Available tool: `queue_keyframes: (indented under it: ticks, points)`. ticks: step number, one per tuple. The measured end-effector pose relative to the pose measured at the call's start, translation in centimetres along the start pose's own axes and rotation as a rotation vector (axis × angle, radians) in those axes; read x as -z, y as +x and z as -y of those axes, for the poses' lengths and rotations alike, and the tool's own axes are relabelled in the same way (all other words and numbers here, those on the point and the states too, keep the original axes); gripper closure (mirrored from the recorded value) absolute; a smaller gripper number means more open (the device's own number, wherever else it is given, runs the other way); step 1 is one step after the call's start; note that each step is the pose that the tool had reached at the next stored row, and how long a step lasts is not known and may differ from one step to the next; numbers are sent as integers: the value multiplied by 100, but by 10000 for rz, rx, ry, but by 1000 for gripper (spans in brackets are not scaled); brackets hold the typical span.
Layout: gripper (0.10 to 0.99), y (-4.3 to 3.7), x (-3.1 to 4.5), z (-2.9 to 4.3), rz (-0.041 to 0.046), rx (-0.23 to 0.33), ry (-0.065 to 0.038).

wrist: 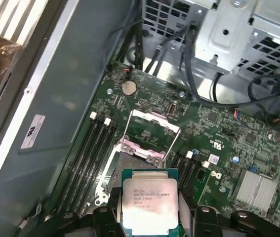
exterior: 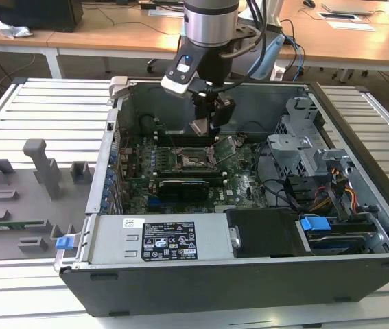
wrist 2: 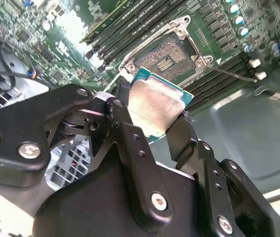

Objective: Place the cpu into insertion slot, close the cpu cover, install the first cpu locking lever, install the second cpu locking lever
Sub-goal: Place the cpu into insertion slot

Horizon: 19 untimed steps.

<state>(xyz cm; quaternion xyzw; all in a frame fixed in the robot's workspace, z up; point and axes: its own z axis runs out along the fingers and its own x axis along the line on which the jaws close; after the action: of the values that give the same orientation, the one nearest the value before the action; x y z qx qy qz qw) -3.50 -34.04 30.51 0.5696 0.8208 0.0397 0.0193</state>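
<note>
Gripper [exterior: 204, 127] hung inside the open case [exterior: 359, 137], above the motherboard [exterior: 180, 193]. Fingers [wrist 2: 125, 123] were narrowed onto the cpu [wrist 2: 154, 106], pinching it by two opposite edges. The cpu sat right between the fingertips, tilted, up in the air and clear of the board. The slot [wrist: 126, 167] lay just below and a bit beyond it, uncovered, nothing seated in it. The cover [wrist: 153, 122] stood flipped up at the slot's far edge. Cpu and slot were near each other, not touching.
</note>
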Motion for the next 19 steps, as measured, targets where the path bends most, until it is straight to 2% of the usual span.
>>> queue_keyframes:
  ticks: [10, 12, 19]
  points:
    - [545, -1, -44, 4, 176, -2028, -29]
    - [545, -2, -100, 9, 219, -2497, -34]
    - [545, 6, -233, 25, 293, -3263, -42]
